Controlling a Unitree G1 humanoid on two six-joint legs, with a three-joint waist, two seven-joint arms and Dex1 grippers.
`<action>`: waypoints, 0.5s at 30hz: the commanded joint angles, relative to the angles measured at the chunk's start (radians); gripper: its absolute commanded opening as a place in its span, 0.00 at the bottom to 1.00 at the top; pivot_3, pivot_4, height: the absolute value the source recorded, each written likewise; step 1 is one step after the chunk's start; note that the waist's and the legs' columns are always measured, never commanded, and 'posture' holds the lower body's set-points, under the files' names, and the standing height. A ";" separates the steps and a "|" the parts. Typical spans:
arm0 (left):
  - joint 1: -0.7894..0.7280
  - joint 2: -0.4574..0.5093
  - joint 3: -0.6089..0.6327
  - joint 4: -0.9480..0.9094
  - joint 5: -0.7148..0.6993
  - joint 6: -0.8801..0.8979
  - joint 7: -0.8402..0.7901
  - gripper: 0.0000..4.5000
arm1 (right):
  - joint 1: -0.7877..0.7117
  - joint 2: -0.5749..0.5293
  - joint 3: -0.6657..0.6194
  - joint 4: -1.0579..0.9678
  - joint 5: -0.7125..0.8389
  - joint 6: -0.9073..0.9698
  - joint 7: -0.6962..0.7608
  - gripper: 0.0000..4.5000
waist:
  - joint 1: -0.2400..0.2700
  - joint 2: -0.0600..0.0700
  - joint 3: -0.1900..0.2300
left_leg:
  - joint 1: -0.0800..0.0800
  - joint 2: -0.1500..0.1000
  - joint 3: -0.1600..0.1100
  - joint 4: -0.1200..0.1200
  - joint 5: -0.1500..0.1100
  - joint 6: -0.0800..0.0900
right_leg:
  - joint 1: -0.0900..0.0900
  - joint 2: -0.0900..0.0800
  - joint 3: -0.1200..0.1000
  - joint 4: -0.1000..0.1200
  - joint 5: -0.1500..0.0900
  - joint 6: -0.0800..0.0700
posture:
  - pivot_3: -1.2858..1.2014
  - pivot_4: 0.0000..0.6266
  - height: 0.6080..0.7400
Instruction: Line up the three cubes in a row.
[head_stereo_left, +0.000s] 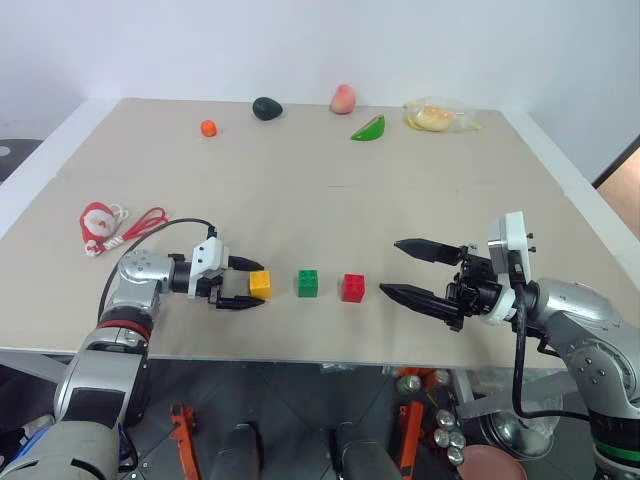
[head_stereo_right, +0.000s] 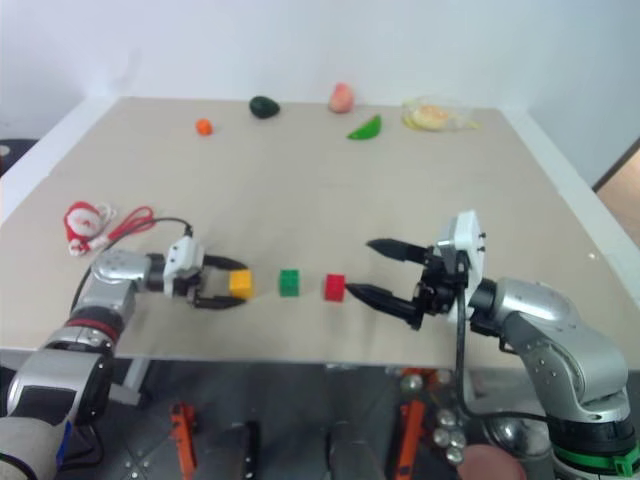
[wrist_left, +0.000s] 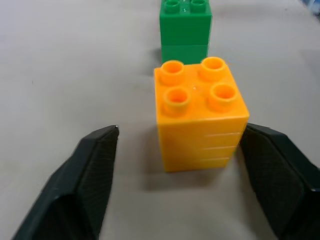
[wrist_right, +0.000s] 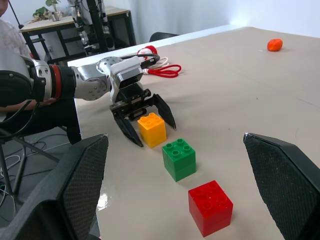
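Three studded cubes stand in a row near the table's front edge: yellow cube (head_stereo_left: 260, 284), green cube (head_stereo_left: 308, 283), red cube (head_stereo_left: 353, 288), with small gaps between them. My left gripper (head_stereo_left: 257, 284) lies low on the table, open, one finger on each side of the yellow cube (wrist_left: 200, 117). In the left wrist view one finger (wrist_left: 92, 170) stands clear of the cube, and the other finger (wrist_left: 277, 167) is close against its side. My right gripper (head_stereo_left: 390, 267) hovers open just right of the red cube (wrist_right: 210, 206), holding nothing.
Along the far edge lie a small orange fruit (head_stereo_left: 208, 128), a dark green fruit (head_stereo_left: 267, 108), a pink fruit (head_stereo_left: 343, 98), a green wedge slice (head_stereo_left: 368, 128) and a clear bag (head_stereo_left: 437, 117). A red-and-white toy with a red cord (head_stereo_left: 100, 226) lies at the left.
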 joint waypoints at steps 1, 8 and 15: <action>0.018 0.043 0.025 0.003 0.001 -0.017 0.012 0.85 | -0.033 -0.017 -0.005 0.003 -0.005 -0.014 0.022 1.00 | -0.001 0.000 0.000 | 0.000 0.000 0.000 0.000 0.000 0.000 | 0.000 0.000 0.000 0.000 0.000 0.000 | 0.52 0.24 1.00; 0.134 0.171 0.031 -0.162 -0.093 0.107 -0.079 0.85 | -0.095 -0.039 0.002 0.071 -0.030 -0.027 0.077 1.00 | -0.007 0.000 0.000 | 0.001 0.001 0.000 0.000 0.000 0.000 | 0.000 0.000 0.000 0.000 0.000 -0.001 | 0.52 0.24 1.00; 0.343 0.217 0.171 -0.468 -0.182 0.350 0.170 0.85 | -0.090 -0.022 0.038 0.128 -0.104 -0.058 0.068 1.00 | -0.003 0.000 0.000 | 0.001 0.003 0.000 -0.001 0.000 0.000 | -0.001 0.000 -0.002 0.001 -0.001 -0.004 | 0.52 0.24 1.00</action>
